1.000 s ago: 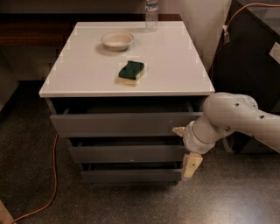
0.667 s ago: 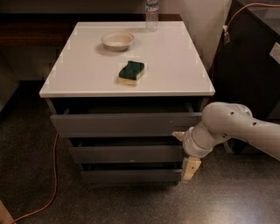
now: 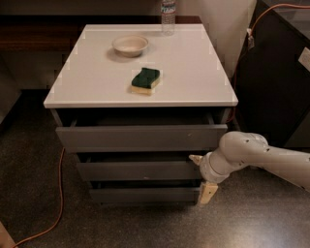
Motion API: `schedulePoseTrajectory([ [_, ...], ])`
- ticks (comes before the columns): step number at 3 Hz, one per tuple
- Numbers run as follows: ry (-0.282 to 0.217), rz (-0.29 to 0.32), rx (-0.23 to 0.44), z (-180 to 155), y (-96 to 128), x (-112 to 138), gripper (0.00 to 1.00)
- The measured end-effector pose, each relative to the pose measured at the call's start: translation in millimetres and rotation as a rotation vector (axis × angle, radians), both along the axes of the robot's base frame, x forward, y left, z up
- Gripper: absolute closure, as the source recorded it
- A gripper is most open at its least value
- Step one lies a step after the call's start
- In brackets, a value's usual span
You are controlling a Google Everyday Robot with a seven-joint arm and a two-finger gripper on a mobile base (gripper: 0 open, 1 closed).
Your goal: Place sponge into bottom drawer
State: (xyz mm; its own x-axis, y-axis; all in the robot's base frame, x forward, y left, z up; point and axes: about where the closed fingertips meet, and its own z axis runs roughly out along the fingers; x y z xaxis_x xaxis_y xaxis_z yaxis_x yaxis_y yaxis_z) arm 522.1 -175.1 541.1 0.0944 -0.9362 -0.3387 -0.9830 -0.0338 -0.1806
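Nearest you, an orange cable [image 3: 60, 193] runs across the speckled floor [image 3: 145, 227] at the left of the view. The gripper [image 3: 201, 176] sits low at the right end of the cabinet's drawer fronts. Its two pale fingers [image 3: 208, 193] stand well apart, one beside the bottom drawer [image 3: 145, 194] and one at the top edge of the middle drawer [image 3: 138, 171], and nothing is held between them. You cannot tell whether either finger touches a drawer front. The white arm [image 3: 261, 157] is cut off at the right edge. Only the front of the bottom drawer is visible; its interior is hidden under the drawer above. The top drawer [image 3: 140, 137] stands slightly out, leaving a dark gap under the white top [image 3: 203, 72]. The sponge [image 3: 146, 80] lies flat near the middle of that top, green face up and yellow foam showing along its near edge. Its long axis runs roughly front to back, with the far end angled slightly to the right of the view. Behind it, well apart, sits the cream bowl [image 3: 130, 45]. At the far edge, the clear bottle [image 3: 167, 14] is cut off by the frame.
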Motion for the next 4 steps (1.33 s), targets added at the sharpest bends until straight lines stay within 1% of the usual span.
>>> schedulePoseTrajectory([
  [1, -0.008, -0.011, 0.035, -36.8, -1.7, 6.4, 0.00],
  [2, -0.007, -0.017, 0.071, -66.0, -1.9, 13.8, 0.00],
  [3, 0.001, -0.013, 0.110, -96.7, 3.5, 16.6, 0.00],
  [4, 0.037, 0.005, 0.133, -135.4, 17.6, 20.7, 0.00],
])
